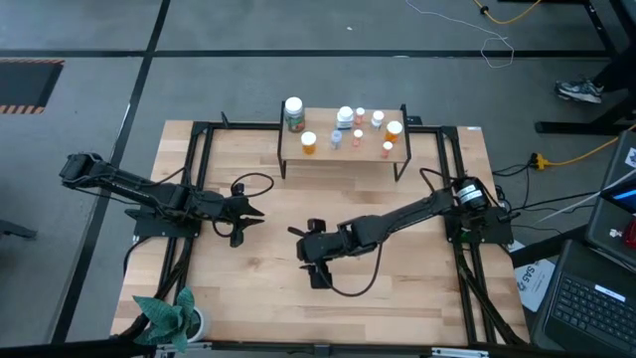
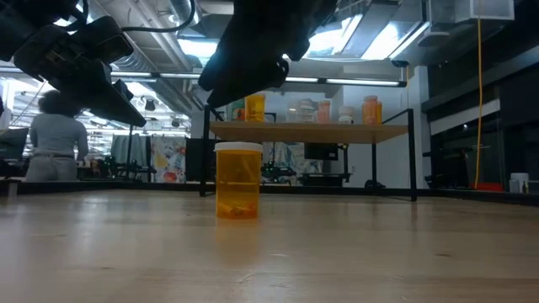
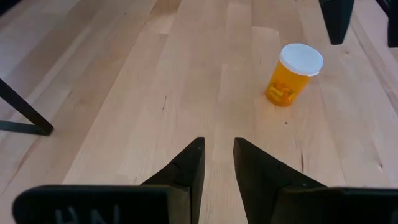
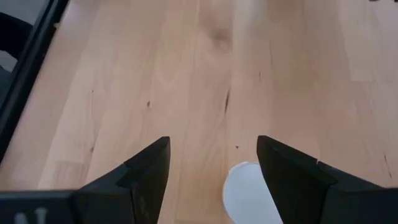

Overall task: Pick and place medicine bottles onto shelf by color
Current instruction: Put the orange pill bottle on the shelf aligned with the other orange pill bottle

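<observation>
An orange bottle (image 2: 238, 181) with a white cap stands upright on the bare table (image 1: 397, 288), near its middle. In the right wrist view only its white cap (image 4: 250, 200) shows, low between that arm's two fingers.

The right gripper (image 4: 213, 163) hangs just above this bottle with its fingers spread wide, one on each side of the cap, not touching it. Seen from above, the right gripper (image 1: 308, 251) hides the bottle; its arm reaches in from a base at the table's right side.

The left gripper (image 1: 250, 212) hovers over the table to the left of the right gripper, apart from it. In the left wrist view its fingers (image 3: 189, 168) are nearly together with only a thin gap, holding nothing, and the orange bottle (image 3: 290, 78) stands well ahead of them.

At the table's far edge stands the shelf (image 1: 343, 151). On it are a green bottle (image 1: 294, 115) at the left end, an orange bottle (image 1: 309, 142) beside it, a bluish bottle (image 1: 344, 120) near the middle, and several small orange ones towards the right.

A potted plant (image 1: 171, 315) sits at the table's near left corner. In the room behind, a person (image 2: 56, 139) stands facing away.
</observation>
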### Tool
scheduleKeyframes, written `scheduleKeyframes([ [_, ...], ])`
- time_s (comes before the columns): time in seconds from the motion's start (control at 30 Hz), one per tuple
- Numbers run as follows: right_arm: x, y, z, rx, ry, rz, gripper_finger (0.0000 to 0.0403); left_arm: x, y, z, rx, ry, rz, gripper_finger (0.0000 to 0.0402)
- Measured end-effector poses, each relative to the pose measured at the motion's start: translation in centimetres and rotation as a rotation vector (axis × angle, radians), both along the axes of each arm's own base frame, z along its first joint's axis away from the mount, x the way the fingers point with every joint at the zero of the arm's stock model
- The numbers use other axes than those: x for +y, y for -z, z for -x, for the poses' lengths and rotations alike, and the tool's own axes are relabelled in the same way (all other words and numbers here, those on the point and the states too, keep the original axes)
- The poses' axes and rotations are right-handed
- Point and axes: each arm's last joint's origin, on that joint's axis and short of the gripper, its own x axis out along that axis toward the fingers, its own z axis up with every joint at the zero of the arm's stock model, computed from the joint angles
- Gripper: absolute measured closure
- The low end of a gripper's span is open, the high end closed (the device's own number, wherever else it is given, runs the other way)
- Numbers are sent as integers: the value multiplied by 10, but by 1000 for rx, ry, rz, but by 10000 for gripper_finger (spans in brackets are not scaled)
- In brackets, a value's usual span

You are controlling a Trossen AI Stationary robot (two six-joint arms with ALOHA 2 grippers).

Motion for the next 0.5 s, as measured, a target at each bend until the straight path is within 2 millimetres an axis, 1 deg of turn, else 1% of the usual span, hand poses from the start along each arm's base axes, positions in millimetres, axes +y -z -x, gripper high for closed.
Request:
scheduleKeyframes([
  [0.1,-2,1,1,15,10,9,160,0,0,0,0,0,0,321],
  [0.27,-12,3,0,34,120,5,159,0,0,0,0,0,0,321],
  [0.37,-17,3,-1,34,130,9,159,0,0,0,0,0,0,321],
  [0.5,-17,3,-1,34,107,27,159,0,0,0,0,-4,-3,321],
])
